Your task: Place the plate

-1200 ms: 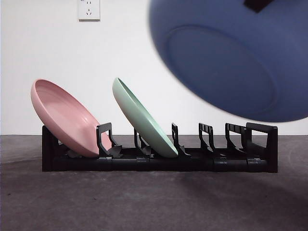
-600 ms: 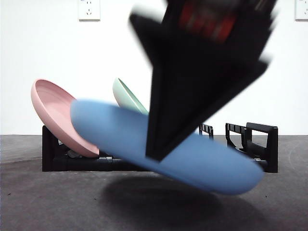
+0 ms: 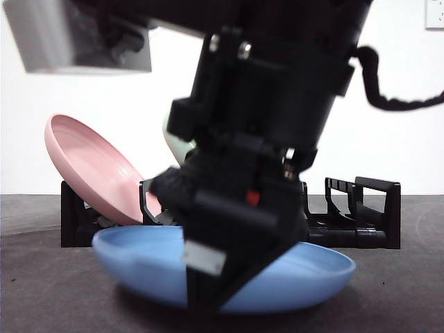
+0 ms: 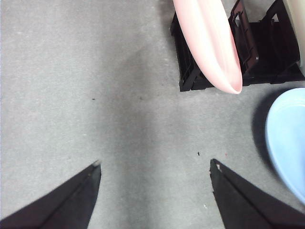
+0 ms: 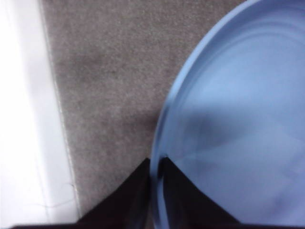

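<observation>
Blue plate [image 3: 305,274] lies low on the grey table [image 3: 41,291], in front of the black dish rack [image 3: 378,208] and just beside it, bowl side up. Whether its underside fully rests on the surface cannot be confirmed from the front view; it is tilted slightly, its left side higher than its right, and shows a shadow directly beneath.

Right gripper [image 5: 155,167] pinches the near rim of the blue plate, one jaw on the outside of the rim and one on the inside, as the right wrist view shows. In the front view this arm fills the centre of the frame, large and dark, coming down from above onto the plate's near edge.

Left gripper [image 4: 155,167] hangs above bare table with its jaws spread wide and nothing between them. Its view takes in the end of the rack and an edge of the blue plate off to one side.

Pink plate [image 3: 90,170] stands tilted in the rack's end slot. A pale green plate [image 3: 177,142] stands in a slot further along, mostly hidden behind the arm. The slots at the rack's other end hold nothing visible.
</observation>
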`<control>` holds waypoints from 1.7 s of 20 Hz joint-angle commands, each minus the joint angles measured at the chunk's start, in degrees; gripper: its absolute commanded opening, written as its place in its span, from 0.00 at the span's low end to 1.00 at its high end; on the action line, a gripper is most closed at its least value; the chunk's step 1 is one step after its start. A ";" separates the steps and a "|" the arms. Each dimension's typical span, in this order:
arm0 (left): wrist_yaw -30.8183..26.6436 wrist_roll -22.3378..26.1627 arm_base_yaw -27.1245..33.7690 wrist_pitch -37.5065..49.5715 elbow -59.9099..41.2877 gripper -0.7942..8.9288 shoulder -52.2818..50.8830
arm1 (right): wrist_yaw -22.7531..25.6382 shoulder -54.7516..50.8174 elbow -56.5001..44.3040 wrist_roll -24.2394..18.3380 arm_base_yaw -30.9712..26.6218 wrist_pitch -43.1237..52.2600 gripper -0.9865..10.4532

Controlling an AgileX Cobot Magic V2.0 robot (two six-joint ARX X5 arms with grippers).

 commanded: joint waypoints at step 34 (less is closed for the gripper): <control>-0.44 -11.43 -7.17 7.58 30.27 0.45 49.75 | -9.64 -27.61 6.36 30.21 -17.49 -11.56 0.28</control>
